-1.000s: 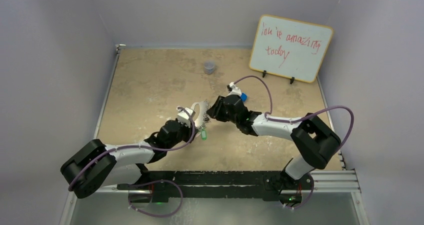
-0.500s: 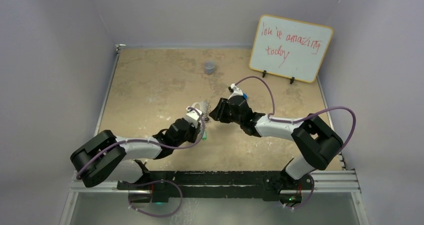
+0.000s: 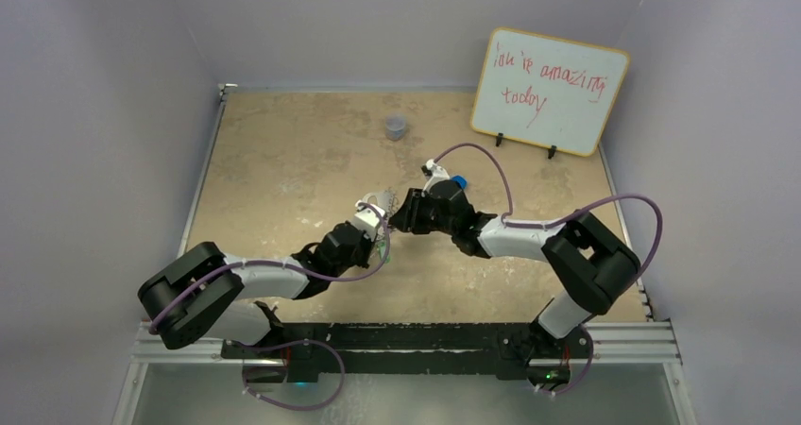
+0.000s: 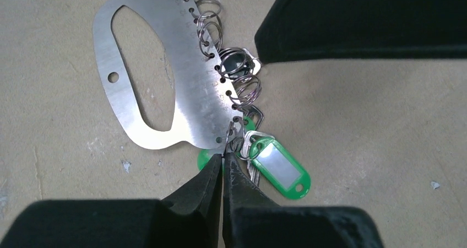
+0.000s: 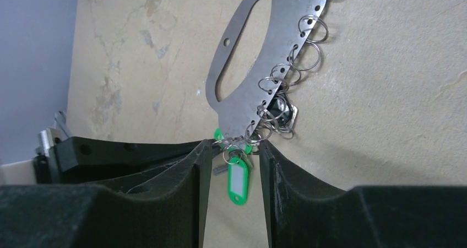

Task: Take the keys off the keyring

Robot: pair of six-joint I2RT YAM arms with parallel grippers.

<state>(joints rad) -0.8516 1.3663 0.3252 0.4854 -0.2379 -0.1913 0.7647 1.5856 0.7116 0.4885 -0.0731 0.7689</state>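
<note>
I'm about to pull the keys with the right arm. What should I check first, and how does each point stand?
1. Left gripper shut on the keyring at its corner: ok.
2. Right gripper open, with the keys between its fingers: ok.
3. Right gripper holding a key: not ok, nothing gripped yet.
4. Keys off their split rings: not ok, all attached.
5. Keyring flat on the table: cannot tell.

Green-tagged keys (image 4: pixel 278 170), silver-grey keyring (image 4: pixel 193 102)
</note>
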